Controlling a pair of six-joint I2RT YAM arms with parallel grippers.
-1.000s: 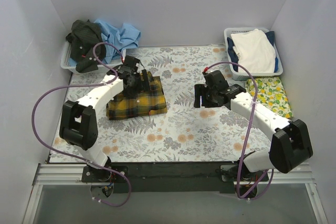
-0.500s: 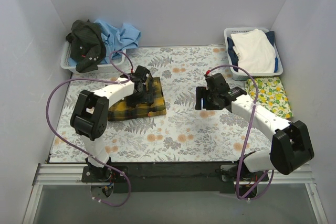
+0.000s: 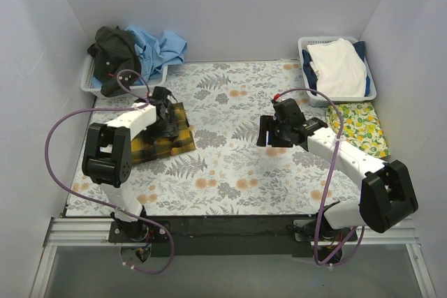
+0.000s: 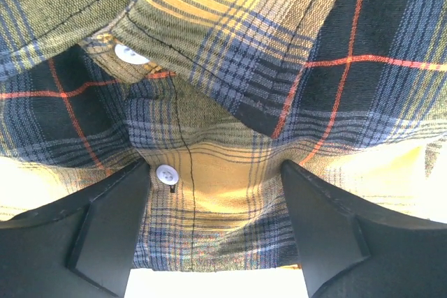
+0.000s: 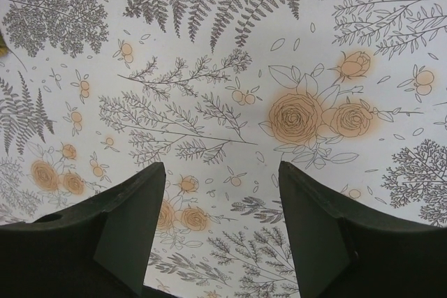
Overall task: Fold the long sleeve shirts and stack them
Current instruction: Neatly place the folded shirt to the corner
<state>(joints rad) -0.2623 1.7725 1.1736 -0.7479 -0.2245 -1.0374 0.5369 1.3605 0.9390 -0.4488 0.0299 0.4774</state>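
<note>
Left pincer (image 4: pixel 213 172): jaws standing apart, pressing on and sliding leftward the plaid shirt (image 3: pixel 167 141), which is lying folded on the surface (image 3: pixel 230 179). Right pincer (image 5: pixel 220 172): standing apart, empty, well away from that shirt. Risk: jaws dragging the top layer, likely undoing the fold.

Yellow-and-black plaid shirt (image 3: pixel 174 146) with thin red lines, grey fern-and-orange-flower table cover (image 3: pixel 237 167), light blue shirt (image 3: pixel 165 45) at 11 o'clock, yellow lemon-print cloth (image 3: pixel 364 128) at 3 o'clock
</note>
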